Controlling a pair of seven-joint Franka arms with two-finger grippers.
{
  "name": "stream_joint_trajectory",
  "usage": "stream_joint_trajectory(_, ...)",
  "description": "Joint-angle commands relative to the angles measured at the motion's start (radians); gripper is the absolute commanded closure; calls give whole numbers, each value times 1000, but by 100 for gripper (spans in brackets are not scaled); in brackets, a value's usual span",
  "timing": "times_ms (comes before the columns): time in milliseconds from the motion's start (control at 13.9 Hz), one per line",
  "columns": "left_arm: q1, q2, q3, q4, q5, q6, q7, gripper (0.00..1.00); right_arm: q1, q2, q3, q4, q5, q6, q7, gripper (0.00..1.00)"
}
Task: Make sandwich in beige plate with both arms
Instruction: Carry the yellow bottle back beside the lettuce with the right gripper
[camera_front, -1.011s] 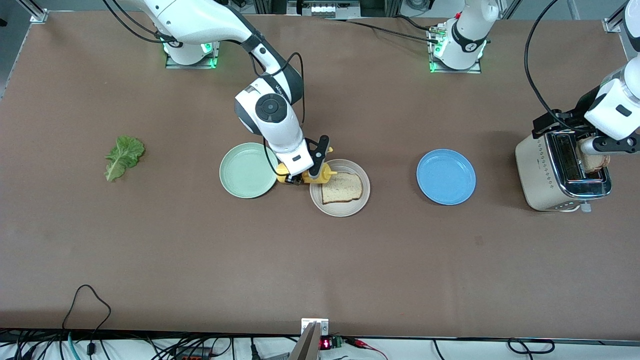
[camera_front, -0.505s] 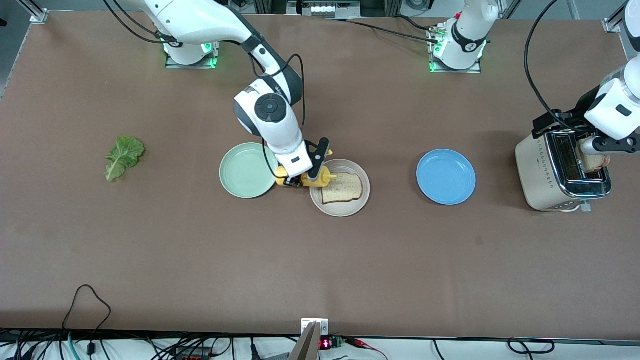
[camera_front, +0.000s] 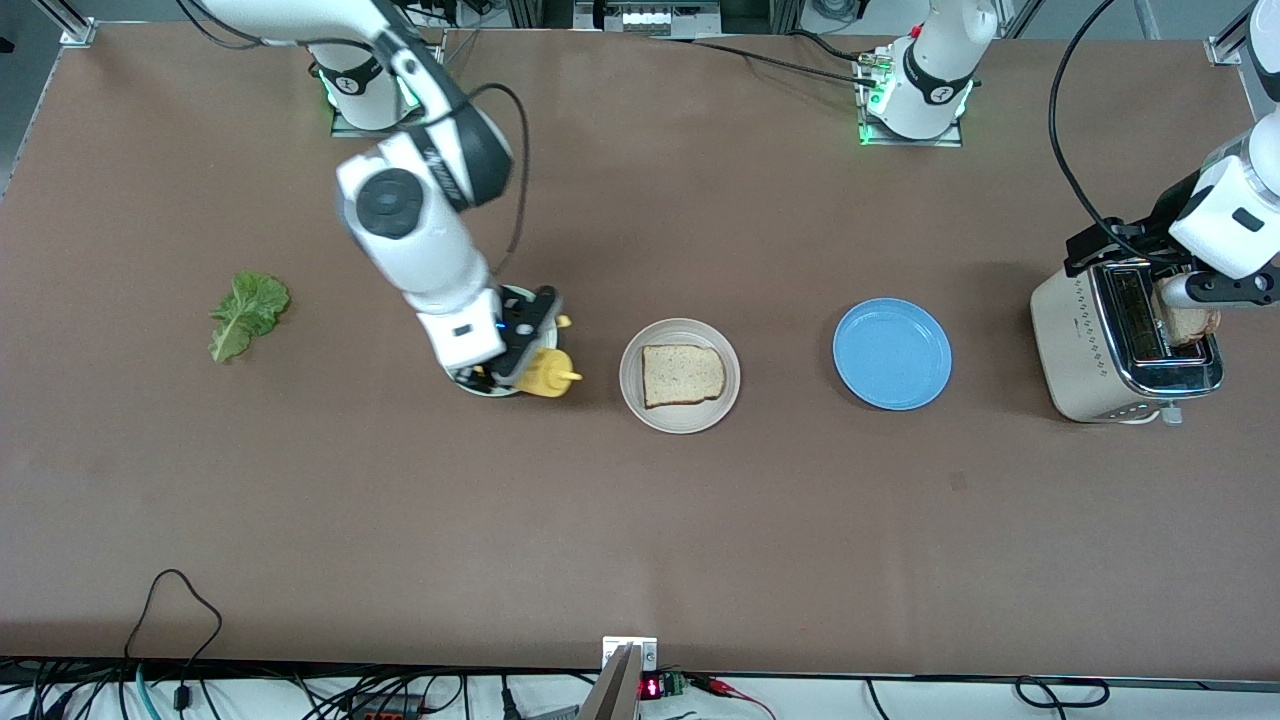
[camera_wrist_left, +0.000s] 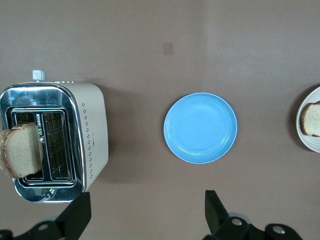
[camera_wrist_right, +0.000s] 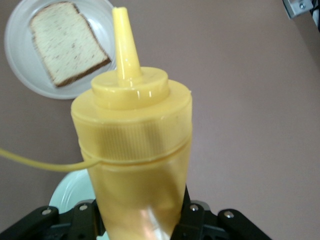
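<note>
One bread slice (camera_front: 683, 375) (camera_wrist_right: 67, 42) lies flat on the beige plate (camera_front: 632, 400) (camera_wrist_right: 20, 55) (camera_wrist_left: 303, 137). A second slice (camera_front: 1190, 322) (camera_wrist_left: 20, 150) stands up out of a toaster slot. The green lettuce leaf (camera_front: 247, 314) lies on the table toward the right arm's end. My right gripper (camera_front: 520, 350) (camera_wrist_right: 140, 215) is shut on a yellow squeeze bottle (camera_front: 545, 375) (camera_wrist_right: 132, 140), tilted over the mint-green plate (camera_front: 478, 388) (camera_wrist_right: 70, 192) with its nozzle toward the beige plate. My left gripper (camera_wrist_left: 145, 217) hangs open and empty beside the toaster top.
The cream and chrome toaster (camera_front: 1090, 350) (camera_wrist_left: 90, 135) stands at the left arm's end of the table. A bare blue plate (camera_front: 892, 353) (camera_wrist_left: 200, 127) lies between the toaster and the beige plate. The right arm's hand hides most of the mint-green plate.
The right arm has carried the yellow bottle away from the beige plate's edge toward its own end, over the mint-green plate. The left arm has not moved.
</note>
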Motion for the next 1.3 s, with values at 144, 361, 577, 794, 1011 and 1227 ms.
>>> stream_joint_trajectory(144, 8, -19, -14, -6, 14, -12, 7, 0, -252, -98, 29, -72, 341, -130, -513, 84)
stream_joint_trajectory(361, 7, -19, -14, -6, 14, -12, 6, 0, -377, -95, 29, -104, 495, -190, -777, 84)
stream_joint_trajectory(577, 7, -19, -14, -5, 14, -12, 6, 0, -479, -75, 28, -162, 656, -214, -1042, 84)
stream_joint_trajectory(794, 7, -19, -14, -6, 14, -12, 6, 0, -551, -40, 25, -199, 782, -246, -1266, 84)
stream_joint_trajectory(1011, 5, -18, -14, -8, 14, -12, 4, 0, -628, 17, 23, -240, 892, -283, -1506, 84)
stream_joint_trajectory(1227, 2, -18, -14, -14, 14, -12, 4, 0, -671, 89, 23, -240, 923, -309, -1650, 84)
